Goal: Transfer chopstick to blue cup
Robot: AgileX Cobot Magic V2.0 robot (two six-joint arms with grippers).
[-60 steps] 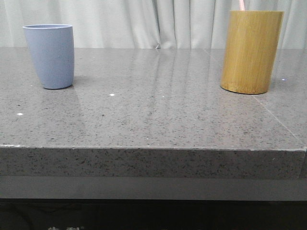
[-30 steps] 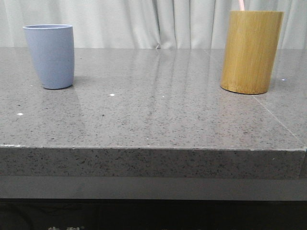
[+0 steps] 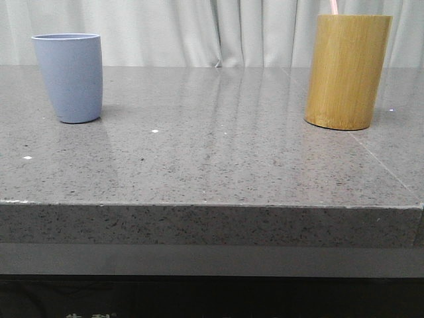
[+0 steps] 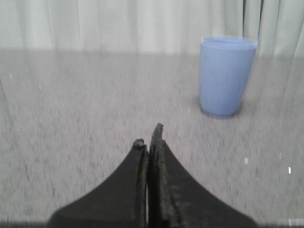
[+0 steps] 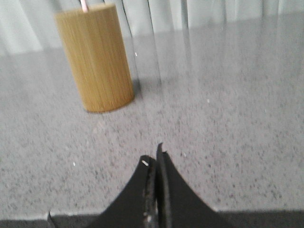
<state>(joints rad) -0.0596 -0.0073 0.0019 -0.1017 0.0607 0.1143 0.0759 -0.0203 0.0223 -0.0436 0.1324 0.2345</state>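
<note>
The blue cup point(image 3: 68, 77) stands upright at the far left of the grey stone table; it also appears in the left wrist view as the cup point(image 4: 226, 76). A pale pink chopstick point(image 3: 334, 6) pokes out of the top of the bamboo cylinder point(image 3: 347, 70) at the far right; its tip point(image 5: 84, 5) rises above the cylinder point(image 5: 96, 57) in the right wrist view. My left gripper point(image 4: 149, 138) is shut and holds nothing, well short of the cup. My right gripper point(image 5: 156, 156) is shut and holds nothing, short of the cylinder.
The grey speckled table point(image 3: 212, 152) stretches between the two containers, with its front edge point(image 3: 212, 207) near the camera. White curtains point(image 3: 199, 30) hang behind the table.
</note>
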